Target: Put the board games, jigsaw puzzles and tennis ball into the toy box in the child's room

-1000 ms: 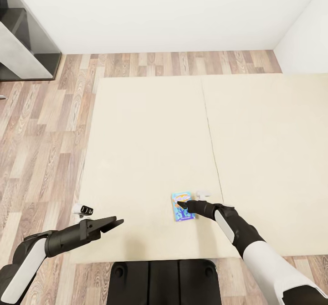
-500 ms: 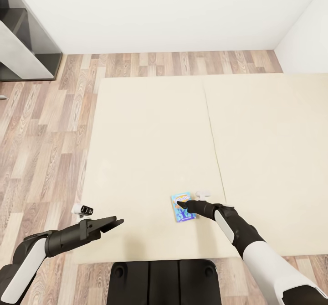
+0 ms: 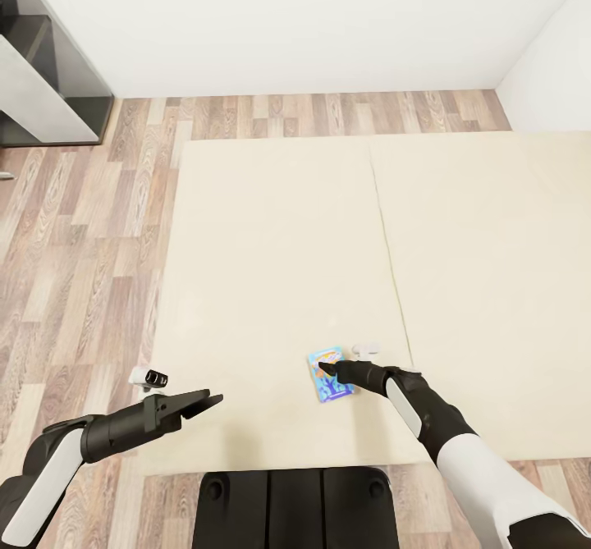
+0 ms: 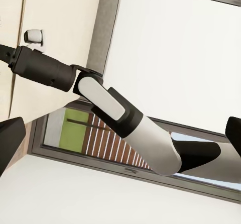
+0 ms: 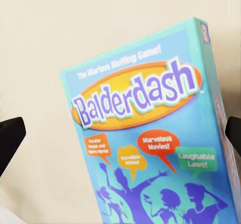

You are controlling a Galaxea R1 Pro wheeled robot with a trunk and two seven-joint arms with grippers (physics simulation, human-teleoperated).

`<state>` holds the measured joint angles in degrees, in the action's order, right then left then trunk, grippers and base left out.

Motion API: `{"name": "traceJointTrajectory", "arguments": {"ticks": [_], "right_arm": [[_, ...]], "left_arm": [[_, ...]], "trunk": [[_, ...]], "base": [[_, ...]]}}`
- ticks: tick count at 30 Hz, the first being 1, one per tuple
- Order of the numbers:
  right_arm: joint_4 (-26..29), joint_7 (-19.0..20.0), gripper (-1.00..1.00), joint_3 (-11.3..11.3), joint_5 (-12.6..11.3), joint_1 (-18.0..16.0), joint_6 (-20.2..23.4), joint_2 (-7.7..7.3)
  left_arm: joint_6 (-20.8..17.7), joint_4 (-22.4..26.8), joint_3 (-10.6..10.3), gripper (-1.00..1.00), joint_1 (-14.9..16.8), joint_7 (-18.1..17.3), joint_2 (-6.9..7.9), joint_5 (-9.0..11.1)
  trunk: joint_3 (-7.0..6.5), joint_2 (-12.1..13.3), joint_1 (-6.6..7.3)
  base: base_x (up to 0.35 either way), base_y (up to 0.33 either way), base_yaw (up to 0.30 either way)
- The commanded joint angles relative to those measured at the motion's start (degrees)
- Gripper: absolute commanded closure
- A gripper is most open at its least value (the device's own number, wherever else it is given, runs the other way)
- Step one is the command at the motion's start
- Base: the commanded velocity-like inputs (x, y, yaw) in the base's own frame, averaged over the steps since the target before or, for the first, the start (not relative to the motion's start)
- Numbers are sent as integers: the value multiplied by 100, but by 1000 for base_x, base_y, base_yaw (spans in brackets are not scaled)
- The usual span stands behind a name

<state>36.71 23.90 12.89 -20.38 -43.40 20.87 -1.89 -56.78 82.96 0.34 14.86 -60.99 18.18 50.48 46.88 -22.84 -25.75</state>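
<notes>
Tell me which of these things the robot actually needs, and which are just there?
Needed:
- blue game box, under the right tool
- bed it lies on

Just there:
- grey cabinet by the wall
- wood floor
- left tool, idle over the bed's edge

Beige two-section bed (image 3: 279, 270) on wood-plank floor (image 3: 74, 253), small blue board game (image 3: 330, 373) lying near its front edge
</notes>
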Motion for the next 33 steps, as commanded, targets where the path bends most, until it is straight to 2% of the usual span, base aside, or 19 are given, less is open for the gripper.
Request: {"name": "traceJointTrajectory", "arguments": {"ticks": [1,33], "right_arm": [[8,-8,-100,21,-45,-2,31,-6],[10,-8,-100,21,-45,-2,23,-9]], "left_arm": [[-27,1,1,-100,2,-10,1,5],[-27,1,1,-100,1,-10,1,5]], "trunk": [[6,-9,-3],[6,-9,-3]], "base": [[0,20,0],[0,2,0]]}}
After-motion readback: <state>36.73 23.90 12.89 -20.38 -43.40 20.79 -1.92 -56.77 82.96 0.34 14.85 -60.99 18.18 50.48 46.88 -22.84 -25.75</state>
